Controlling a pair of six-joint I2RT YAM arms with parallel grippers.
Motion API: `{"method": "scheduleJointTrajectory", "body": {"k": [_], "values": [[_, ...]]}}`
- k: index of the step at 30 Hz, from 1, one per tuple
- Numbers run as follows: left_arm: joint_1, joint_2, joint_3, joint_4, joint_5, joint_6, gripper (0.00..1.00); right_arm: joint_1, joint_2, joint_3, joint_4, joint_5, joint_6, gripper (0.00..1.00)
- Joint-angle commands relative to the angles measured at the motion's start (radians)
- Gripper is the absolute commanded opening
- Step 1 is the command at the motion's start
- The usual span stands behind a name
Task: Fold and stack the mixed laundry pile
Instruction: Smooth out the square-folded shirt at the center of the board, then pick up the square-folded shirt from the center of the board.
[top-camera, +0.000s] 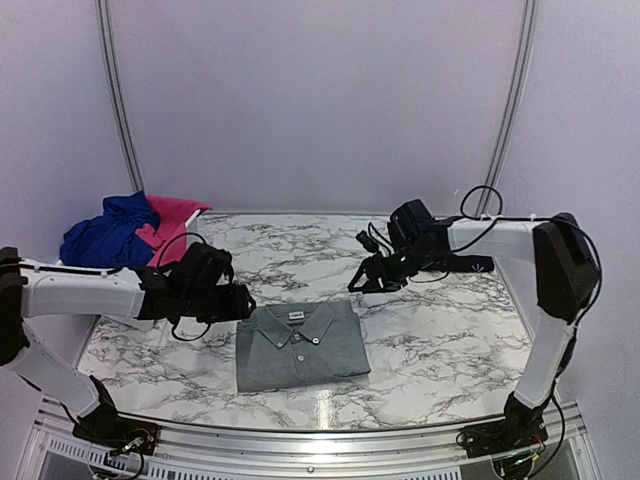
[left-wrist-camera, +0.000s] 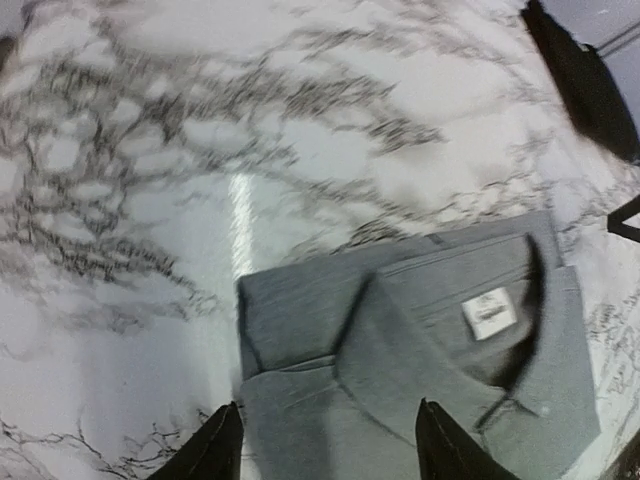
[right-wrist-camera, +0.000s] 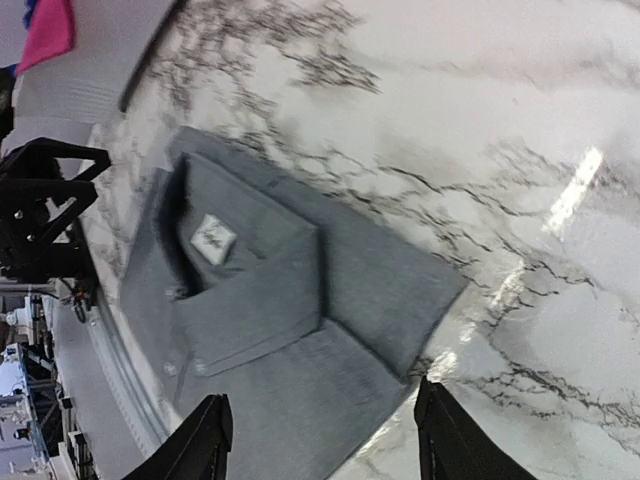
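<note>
My L gripper (top-camera: 238, 300) & R gripper (top-camera: 362, 284) gape empty. Shirt (top-camera: 300, 345): soft, light, floppy; I'd pinch 9 & 3 o'clock edges, all layers.

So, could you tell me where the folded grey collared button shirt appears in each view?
Top external: the grey collared button shirt lies low in the middle.
Left wrist: the shirt fills the lower right.
Right wrist: the shirt spans centre to lower left.
Shared landmark: the white neck label in its collar.

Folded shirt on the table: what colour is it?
The shirt is plain grey; the left wrist view shows it best.
</note>
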Motion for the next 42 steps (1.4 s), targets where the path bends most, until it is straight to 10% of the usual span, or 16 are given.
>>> {"method": "scheduleJointTrajectory", "body": {"k": [1, 15, 26, 42], "values": [[-0.054, -0.095, 0.111, -0.031, 0.045, 0.115, 0.64, 0.057, -0.175, -0.025, 0.012, -0.146, 0.062, 0.59], [-0.113, 0.22, 0.042, 0.187, 0.156, -0.047, 0.61, 0.133, 0.022, -0.345, 0.332, -0.309, 0.157, 0.55], [-0.276, 0.045, 0.267, -0.072, -0.1, 0.347, 0.77, 0.003, -0.288, -0.289, 0.123, -0.222, 0.162, 0.63], [-0.541, 0.51, 0.613, -0.116, -0.09, 0.712, 0.67, -0.148, -0.517, -0.622, 0.231, -0.207, 0.352, 0.67]]}}
